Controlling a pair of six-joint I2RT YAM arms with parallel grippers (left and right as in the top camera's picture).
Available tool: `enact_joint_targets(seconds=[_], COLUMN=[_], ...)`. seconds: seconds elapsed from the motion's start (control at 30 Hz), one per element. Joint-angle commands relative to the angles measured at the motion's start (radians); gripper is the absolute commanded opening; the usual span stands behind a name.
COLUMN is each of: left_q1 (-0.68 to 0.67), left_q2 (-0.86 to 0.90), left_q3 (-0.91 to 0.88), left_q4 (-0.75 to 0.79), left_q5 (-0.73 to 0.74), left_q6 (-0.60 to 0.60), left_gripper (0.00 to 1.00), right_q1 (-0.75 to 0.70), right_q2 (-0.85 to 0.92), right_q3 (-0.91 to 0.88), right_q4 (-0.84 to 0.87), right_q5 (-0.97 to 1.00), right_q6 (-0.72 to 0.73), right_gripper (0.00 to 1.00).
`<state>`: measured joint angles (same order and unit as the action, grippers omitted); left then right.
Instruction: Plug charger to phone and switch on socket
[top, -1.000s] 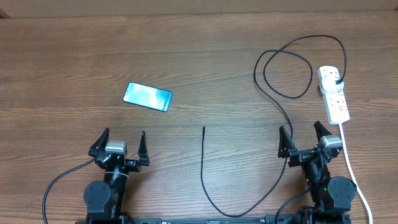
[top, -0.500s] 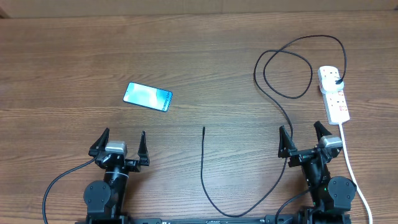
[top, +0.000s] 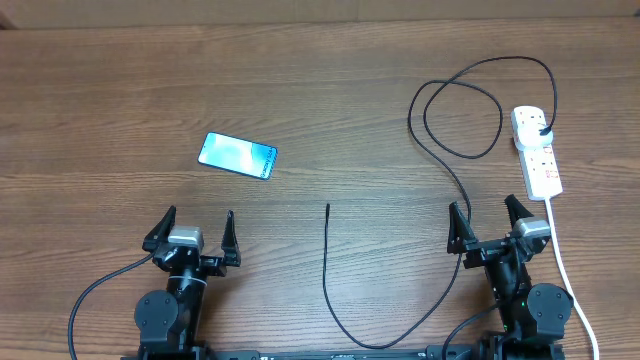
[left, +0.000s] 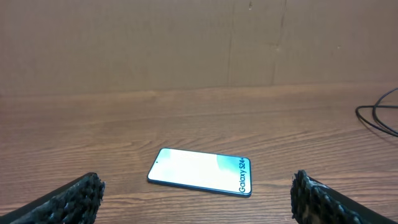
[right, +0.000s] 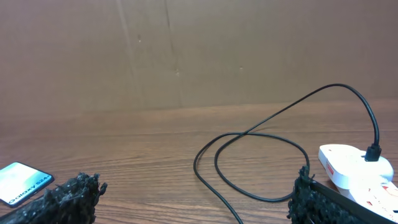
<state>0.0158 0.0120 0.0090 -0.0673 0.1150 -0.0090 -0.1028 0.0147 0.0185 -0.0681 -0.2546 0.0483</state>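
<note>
The phone (top: 237, 155) lies flat on the table with its light-blue screen lit; it also shows in the left wrist view (left: 201, 171) and at the left edge of the right wrist view (right: 22, 182). The charger cable (top: 455, 150) loops from its black plug in the socket (top: 537, 150), runs down past my right gripper, and ends with its free tip (top: 328, 207) mid-table. My left gripper (top: 194, 235) is open and empty, just in front of the phone. My right gripper (top: 489, 222) is open and empty, beside the cable and the socket (right: 357, 168).
The socket's thick white cord (top: 568, 275) runs down the right side toward the front edge. A brown wall (left: 186, 43) stands behind the table's far edge.
</note>
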Motion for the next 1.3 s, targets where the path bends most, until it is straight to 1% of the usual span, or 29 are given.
enact_joint_targets(seconds=[0.0, 0.1, 0.23, 0.4, 0.57, 0.7, 0.83, 0.9, 0.93, 0.97, 1.07, 1.2, 1.27], left_q1=[0.01, 0.01, 0.01, 0.01, 0.01, 0.01, 0.01, 0.01, 0.01, 0.01, 0.01, 0.01, 0.01], left_q2=[-0.007, -0.007, 0.005, 0.089, 0.235, 0.439, 0.612, 0.702, 0.785, 0.829, 0.965, 1.133, 1.199], left_q3=[0.016, 0.063, 0.147, 0.257, 0.368, 0.523, 0.679, 0.771, 0.86, 0.909, 1.067, 1.266, 1.334], left_q4=[-0.008, -0.028, -0.103, -0.146, -0.146, -0.17, -0.238, -0.294, -0.356, -0.392, -0.531, -0.727, -0.79], left_q5=[-0.009, -0.01, -0.015, -0.021, -0.021, -0.021, -0.021, -0.021, -0.022, -0.026, -0.097, -0.107, -0.092], left_q6=[-0.024, -0.024, -0.024, -0.024, -0.025, -0.053, -0.097, -0.117, -0.129, -0.138, -0.219, -0.227, -0.226], left_gripper=[0.99, 1.0, 1.0, 1.0, 0.99, 1.0, 1.0, 1.0, 1.0, 1.0, 1.0, 1.0, 1.0], right_q1=[0.007, 0.007, 0.007, 0.007, 0.007, 0.007, 0.007, 0.007, 0.007, 0.007, 0.007, 0.007, 0.007], right_q2=[-0.011, -0.011, -0.011, -0.011, -0.011, -0.011, -0.011, -0.011, -0.011, -0.011, -0.011, -0.011, -0.011], right_q3=[-0.011, -0.011, -0.011, -0.011, -0.011, -0.011, -0.011, -0.011, -0.011, -0.011, -0.011, -0.011, -0.011], right_q4=[0.006, 0.006, 0.006, 0.006, 0.006, 0.006, 0.006, 0.006, 0.006, 0.006, 0.006, 0.006, 0.006], right_q5=[0.011, 0.011, 0.011, 0.011, 0.011, 0.011, 0.011, 0.011, 0.011, 0.011, 0.011, 0.011, 0.011], right_q6=[-0.004, -0.004, -0.004, -0.004, -0.004, -0.004, -0.004, -0.004, -0.004, -0.004, -0.004, -0.004, -0.004], right_gripper=[1.0, 1.0, 1.0, 1.0, 1.0, 1.0, 1.0, 1.0, 1.0, 1.0, 1.0, 1.0, 1.0])
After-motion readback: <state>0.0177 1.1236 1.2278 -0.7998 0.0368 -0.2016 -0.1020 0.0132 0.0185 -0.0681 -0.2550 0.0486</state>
